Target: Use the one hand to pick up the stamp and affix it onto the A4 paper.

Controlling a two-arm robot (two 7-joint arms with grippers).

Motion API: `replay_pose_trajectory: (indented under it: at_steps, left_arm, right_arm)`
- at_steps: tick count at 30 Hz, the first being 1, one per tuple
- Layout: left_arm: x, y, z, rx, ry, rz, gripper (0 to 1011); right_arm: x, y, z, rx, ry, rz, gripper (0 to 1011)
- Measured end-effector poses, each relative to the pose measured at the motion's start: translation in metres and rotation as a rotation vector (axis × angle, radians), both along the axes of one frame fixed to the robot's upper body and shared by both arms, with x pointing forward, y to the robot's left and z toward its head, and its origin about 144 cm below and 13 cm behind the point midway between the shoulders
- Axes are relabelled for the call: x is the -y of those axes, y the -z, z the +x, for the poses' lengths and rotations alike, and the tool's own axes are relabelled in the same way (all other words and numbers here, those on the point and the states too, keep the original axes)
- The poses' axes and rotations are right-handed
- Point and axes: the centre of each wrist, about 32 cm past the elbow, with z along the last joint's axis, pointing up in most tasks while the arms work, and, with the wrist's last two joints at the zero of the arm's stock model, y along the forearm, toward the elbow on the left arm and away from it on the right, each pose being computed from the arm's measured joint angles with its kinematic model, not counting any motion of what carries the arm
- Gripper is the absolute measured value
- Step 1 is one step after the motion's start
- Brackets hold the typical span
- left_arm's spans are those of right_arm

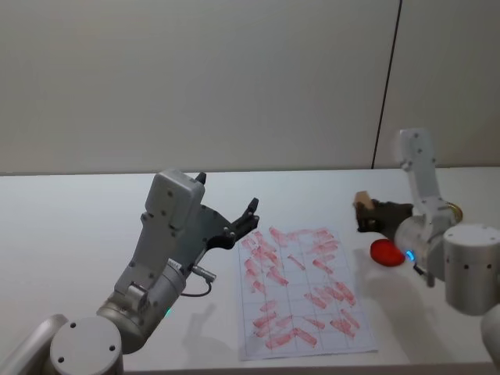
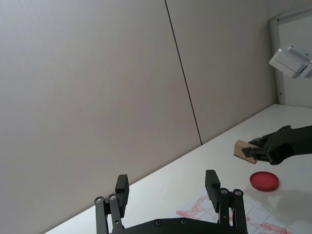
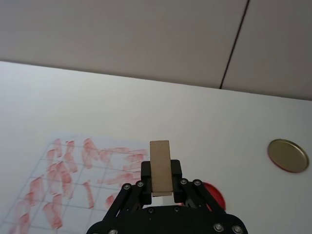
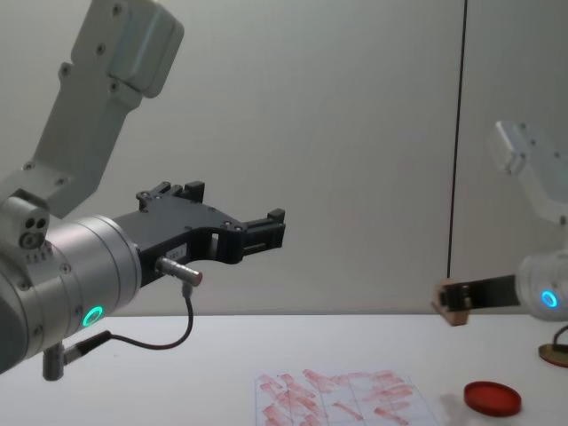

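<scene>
Right gripper [image 1: 369, 216] clamped on stamp [image 1: 361, 201], held in air beside ink pad [image 1: 384, 252], 1 o'clock of A4 paper [image 1: 301, 289], probably to avoid smearing. Left gripper [image 1: 246, 219] idle at 11 o'clock, fingers apart.

One stamp [image 3: 160, 167], paper [image 1: 301, 289], pad [image 4: 493, 398], lid [image 3: 287, 155]; two hands [image 1: 247, 219] [image 1: 367, 214].

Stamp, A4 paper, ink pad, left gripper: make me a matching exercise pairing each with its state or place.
1 stamp
2 A4 paper
3 ink pad
4 left gripper

a open, holding nothing
b clamped in the right gripper, in the air
c lying flat, smeared with red marks
d red, lying to the right of the paper

Pairs: 1-b, 2-c, 3-d, 4-a.
</scene>
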Motion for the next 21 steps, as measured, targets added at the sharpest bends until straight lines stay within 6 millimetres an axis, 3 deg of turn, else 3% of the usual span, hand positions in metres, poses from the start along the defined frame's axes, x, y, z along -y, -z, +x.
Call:
replay_pose_trajectory:
  at_steps: [21]
  left_arm:
    - [0.0, 0.0, 0.0, 0.0, 0.0, 0.0, 993]
  right_arm:
    - [-0.047, 0.015, -0.014, -0.111, -0.182, -0.052, 217]
